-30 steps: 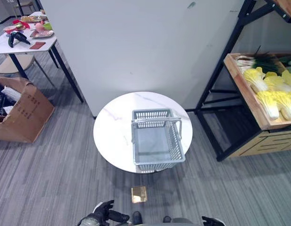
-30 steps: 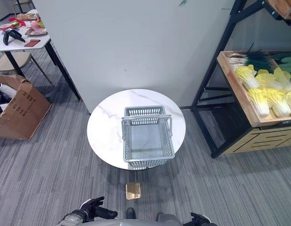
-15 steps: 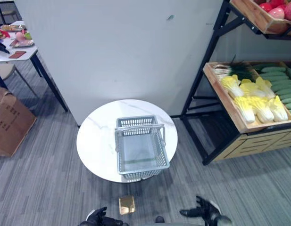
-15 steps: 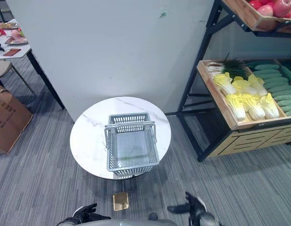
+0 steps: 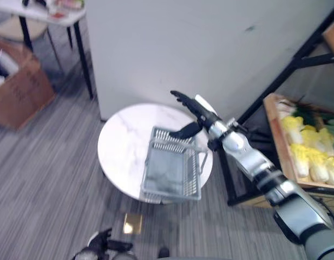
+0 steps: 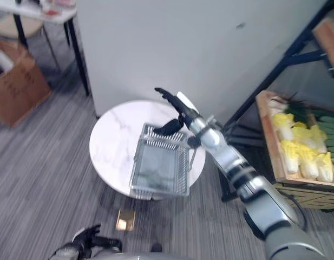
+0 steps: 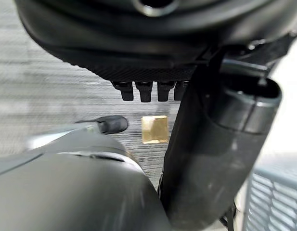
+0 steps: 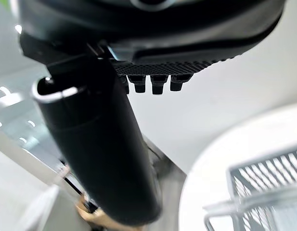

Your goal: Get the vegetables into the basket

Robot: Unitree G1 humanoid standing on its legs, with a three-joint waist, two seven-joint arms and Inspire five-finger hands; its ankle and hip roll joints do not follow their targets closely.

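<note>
Two eye views first: you are seeing the right hand (image 5: pixel 192 111), which was hanging low at the frame's bottom edge half a second ago, now reaching out above the far rim of the grey basket (image 5: pixel 172 172) on the round white tabletop (image 5: pixel 120 143). Its fingers are spreading straight, grasping nothing. The camera has also swung. The basket is sitting empty, so you are still at the start. The vegetables (image 5: pixel 310 154), yellow-leaved cabbages, are lying in the wooden shelf tray (image 5: pixel 275 127) at about three o'clock from the hand, well apart from it. The left hand (image 5: pixel 99 245) is hanging low at six o'clock, open, holding nothing.

Left wrist view: its fingertips are spread open over the floor.

Right wrist view: thumb and fingertips are standing free above the basket's rim (image 8: pixel 264 187).
</note>
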